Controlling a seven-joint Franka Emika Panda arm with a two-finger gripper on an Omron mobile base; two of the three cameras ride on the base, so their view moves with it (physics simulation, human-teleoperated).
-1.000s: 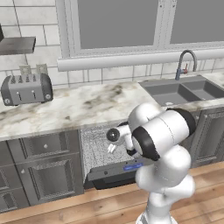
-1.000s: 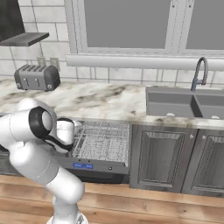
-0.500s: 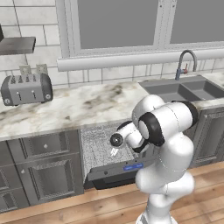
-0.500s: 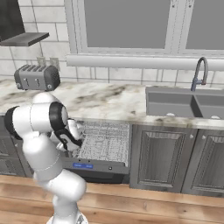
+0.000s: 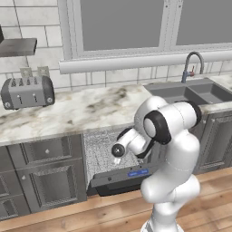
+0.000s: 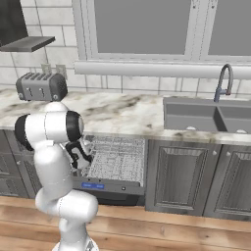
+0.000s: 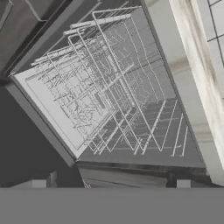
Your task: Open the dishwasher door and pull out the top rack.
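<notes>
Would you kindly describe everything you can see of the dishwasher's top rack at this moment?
The top rack is a shallow basket of thin light grey-white wire, woven as a grid with rows of upright tines, as the hand view shows. It holds no dishes. It sits level beneath the marble counter, nearly as wide as the lowered dishwasher door below it, and appears still pushed into the dishwasher. The open claw hovers near its front edge; I cannot tell if it touches.

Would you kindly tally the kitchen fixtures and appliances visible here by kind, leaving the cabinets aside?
Toaster: 1
Faucet: 1
Sink: 1, with two basins
Dishwasher door: 1, open
Wire rack: 1
Range hood: 1
Total: 6
</notes>
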